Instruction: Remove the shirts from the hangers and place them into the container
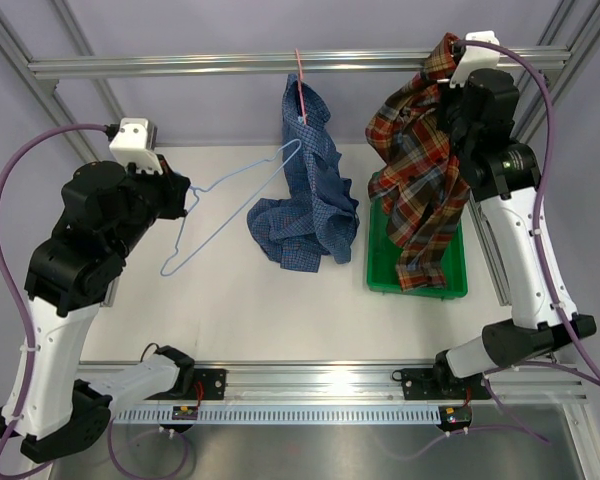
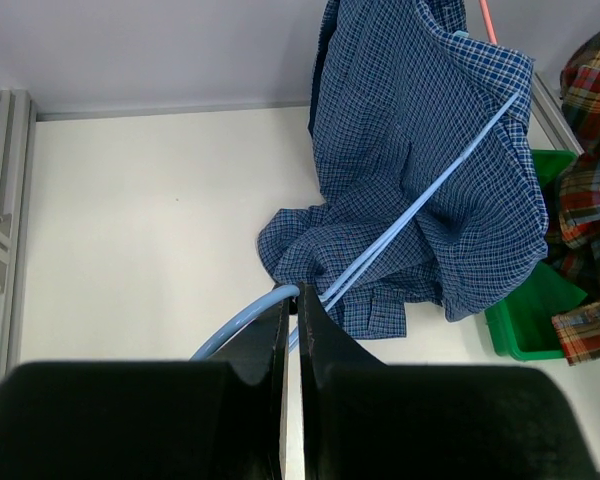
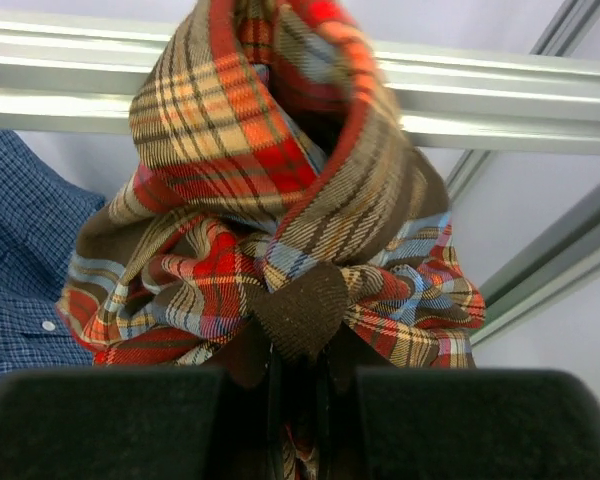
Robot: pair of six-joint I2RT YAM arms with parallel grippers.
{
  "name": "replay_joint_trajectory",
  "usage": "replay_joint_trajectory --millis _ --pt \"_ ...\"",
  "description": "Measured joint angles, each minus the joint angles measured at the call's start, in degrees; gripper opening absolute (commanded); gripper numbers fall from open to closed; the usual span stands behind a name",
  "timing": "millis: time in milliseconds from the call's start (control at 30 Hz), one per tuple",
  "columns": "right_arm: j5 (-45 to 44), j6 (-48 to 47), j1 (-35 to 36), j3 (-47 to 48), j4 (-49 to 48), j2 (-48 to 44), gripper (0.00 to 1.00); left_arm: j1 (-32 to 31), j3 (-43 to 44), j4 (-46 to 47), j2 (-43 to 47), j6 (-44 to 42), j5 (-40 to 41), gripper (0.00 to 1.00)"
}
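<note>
- The left gripper [image 2: 292, 305] has its fingers pressed together on the wire of the blue hanger [image 2: 242, 316], close to its hooked end.
- The blue hanger is tilted above the left part of the table [image 1: 230, 310]. Its far corner reaches the blue shirt [image 1: 308, 205] and, in the left wrist view, its wire lies across the front of that shirt.
- The blue shirt hangs from the pink hanger [image 1: 300, 88], whose hook sits on the rail [image 1: 180, 67] at the back. The shirt's lower part is heaped on the table, just left of the tray [image 1: 380, 270].
- The right gripper [image 3: 295, 365] pinches a bunched fold of the plaid shirt [image 1: 420, 170] and holds it up near the rail, at the back right.
- The plaid shirt drapes down from that grip. Its lower end lies inside the tray and covers most of the tray's middle.
- The tray sits flat on the right side of the table, with its green rim showing on the left, right and near sides.
- The two shirts hang near each other at the top but do not touch in the top view.
</note>
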State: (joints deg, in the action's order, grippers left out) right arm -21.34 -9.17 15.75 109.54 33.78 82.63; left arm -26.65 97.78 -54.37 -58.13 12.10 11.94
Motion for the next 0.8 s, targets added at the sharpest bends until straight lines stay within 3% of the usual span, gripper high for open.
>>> replay_joint_trajectory --millis 267,567,667,800 --pt "1.51 2.62 -1.22 4.26 1.05 3.06 0.00 0.00 -0.55 0.17 0.04 -0.07 -0.70 0.00" --pt "1.11 15.47 -2.16 -30.29 -4.83 -5.20 0.00 0.00 -1.05 -0.11 0.94 -0.09 -1.05 0.00" --pt "1.05 19.19 -2.89 -36.28 -3.63 -3.21 0.00 0.00 -1.05 -0.13 1.20 -0.09 -1.20 0.00" --pt "-1.75 24.15 -4.07 -37.29 -0.50 -1.07 0.00 0.00 -1.07 -0.13 1.14 -0.09 -1.53 0.00"
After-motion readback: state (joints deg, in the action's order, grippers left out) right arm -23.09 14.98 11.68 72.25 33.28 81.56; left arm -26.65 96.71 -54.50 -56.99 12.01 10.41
